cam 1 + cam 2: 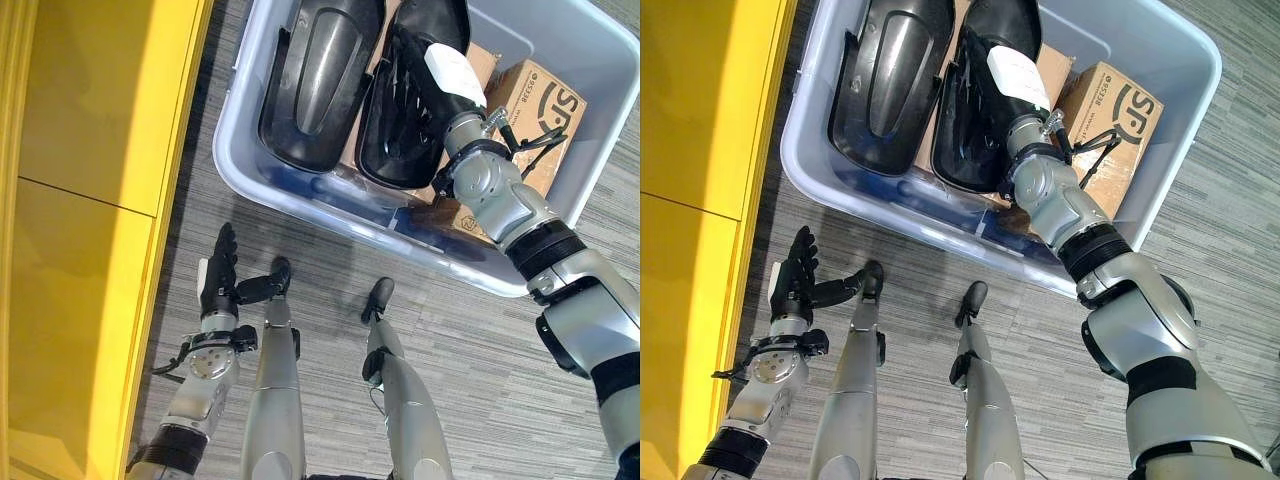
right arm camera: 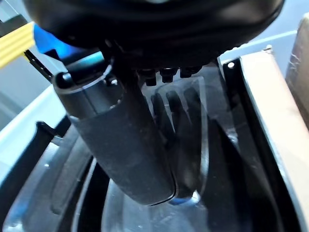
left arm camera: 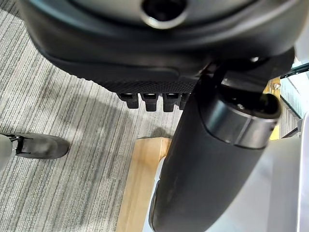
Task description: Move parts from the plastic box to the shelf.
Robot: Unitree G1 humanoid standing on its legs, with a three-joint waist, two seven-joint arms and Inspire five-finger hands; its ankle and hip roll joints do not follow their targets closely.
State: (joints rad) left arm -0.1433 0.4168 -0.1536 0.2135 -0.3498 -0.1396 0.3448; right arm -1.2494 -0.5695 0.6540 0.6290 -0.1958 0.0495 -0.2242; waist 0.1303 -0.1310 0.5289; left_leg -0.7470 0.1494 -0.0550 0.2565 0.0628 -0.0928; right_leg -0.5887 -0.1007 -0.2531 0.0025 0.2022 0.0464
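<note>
Left eye view: plastic box (image 1: 250, 165) on carpet holds 2 black parts (image 1: 320, 80) and cardboard boxes (image 1: 535, 110). Right hand (image 1: 435, 60), fingers straight, reaches inside one part. Left hand (image 1: 218, 275) open, low beside yellow shelf (image 1: 80, 200).

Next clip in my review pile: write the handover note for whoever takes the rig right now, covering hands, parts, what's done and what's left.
Right hand: reaching into the grey plastic box, over the right-hand glossy black moulded part; fingers straight, nothing gripped yet.
Left hand: open and idle, low over the grey carpet beside the yellow shelf unit.
Parts: both black moulded parts, the left-hand one included, lie in the box next to a brown cardboard carton.
Done: no part is out of the box.
Left: grip a part, lift it out, carry it to the shelf, then repeat.
</note>
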